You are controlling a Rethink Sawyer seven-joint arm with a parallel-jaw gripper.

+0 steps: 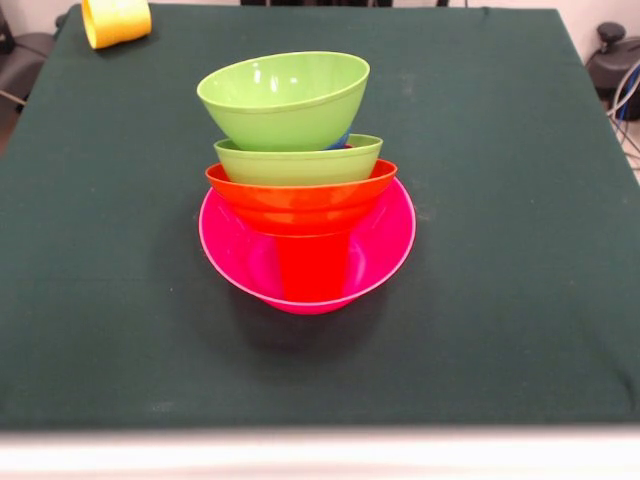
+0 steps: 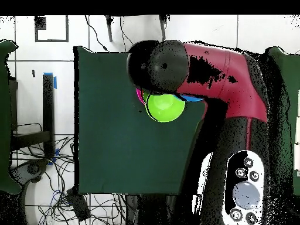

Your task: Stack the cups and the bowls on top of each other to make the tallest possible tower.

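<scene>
Bowls stacked into a tower sit a little left of centre in the front view, on the dark green tabletop (image 1: 520, 300). Nearest the camera and lowest in the frame is the wide pink bowl (image 1: 385, 255), upright, serving as the base. Standing inside it is a red cup (image 1: 312, 268), mouth up by its taper, its wide end uppermost, seen through the pink wall. On the cup rests the orange bowl (image 1: 300, 200), upright and roughly level. Nested in that is a lime green bowl (image 1: 298, 162), of which only the upper band shows. Topmost is a second lime green bowl (image 1: 285, 100), tilted so that its rim rises toward the right of the frame; a sliver of blue shows under its lower right edge, and what it belongs to cannot be told.

Farther back, in the upper left corner of the front view, a yellow cup (image 1: 117, 21) lies on its side on the tabletop, well apart from the tower.

In the overhead view the top green bowl (image 2: 166, 107) shows just below the red and black arm (image 2: 222, 70), which spans the upper middle of the frame and covers part of the pile. The end effector cannot be made out in either view, so its opening cannot be told.
</scene>
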